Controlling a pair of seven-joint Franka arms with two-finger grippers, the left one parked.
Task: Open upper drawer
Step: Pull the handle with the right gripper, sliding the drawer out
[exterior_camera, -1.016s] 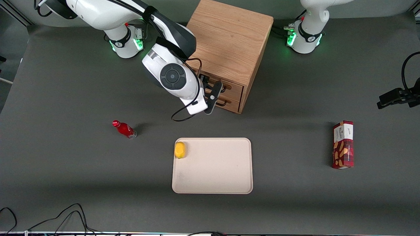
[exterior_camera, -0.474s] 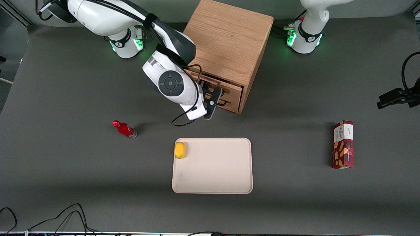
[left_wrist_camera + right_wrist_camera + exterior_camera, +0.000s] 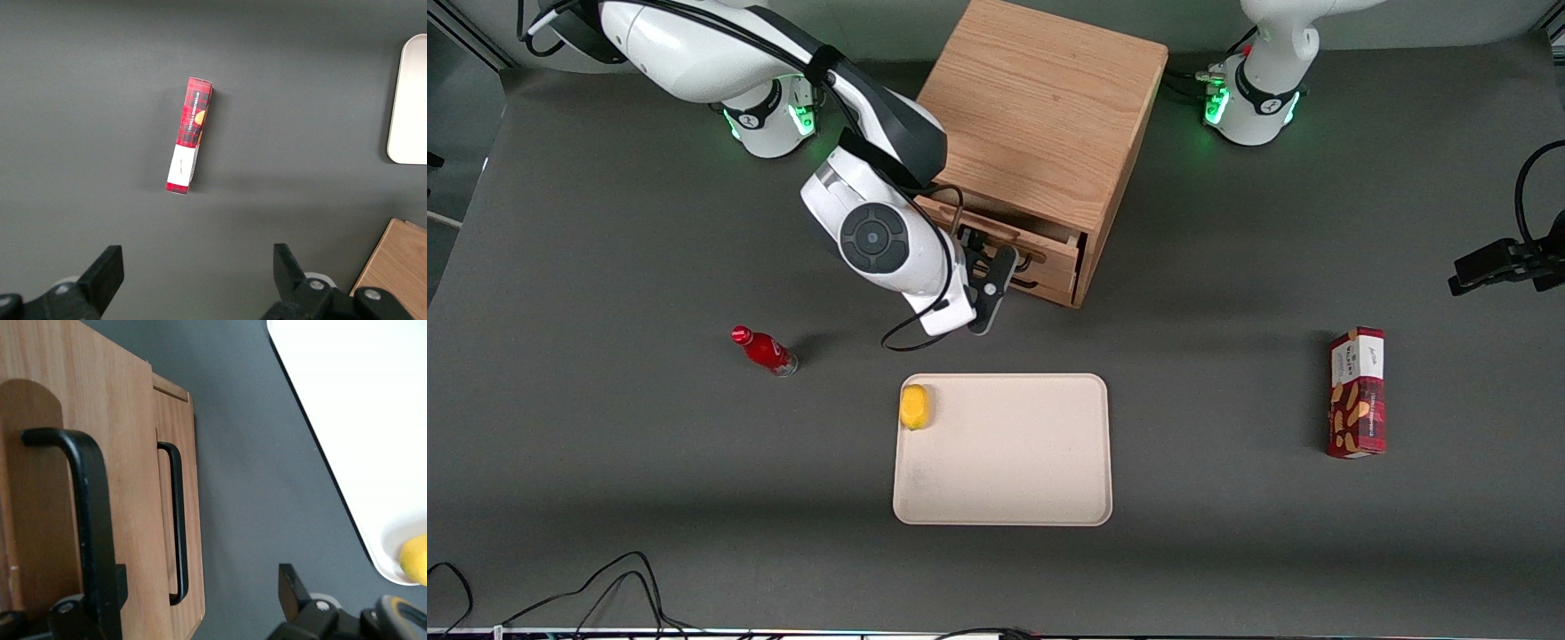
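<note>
The tool point(image 3: 996, 267) sits at the front of the light oak cabinet point(image 3: 1040, 116), level with the upper drawer point(image 3: 1040, 252). In the right wrist view its two fingers point(image 3: 293, 590) stand wide apart, and the upper drawer's black wire handle point(image 3: 83, 513) passes close by one finger; whether they touch cannot be told. The tool grips nothing. The upper drawer stands pulled out a short way from the cabinet face, with a dark gap showing along its top edge in the front view. The lower drawer point(image 3: 179, 520) below it, with the same kind of black handle point(image 3: 179, 527), lies flush in the cabinet.

Nearer the front camera than the cabinet, a cream tray point(image 3: 1014, 462) lies on the dark desk point(image 3: 605, 462), carrying a yellow fruit point(image 3: 914, 406) in one corner. A red bottle point(image 3: 765, 351) lies toward the working arm's end of the desk. A red snack box point(image 3: 1357, 392) lies toward the parked arm's end.
</note>
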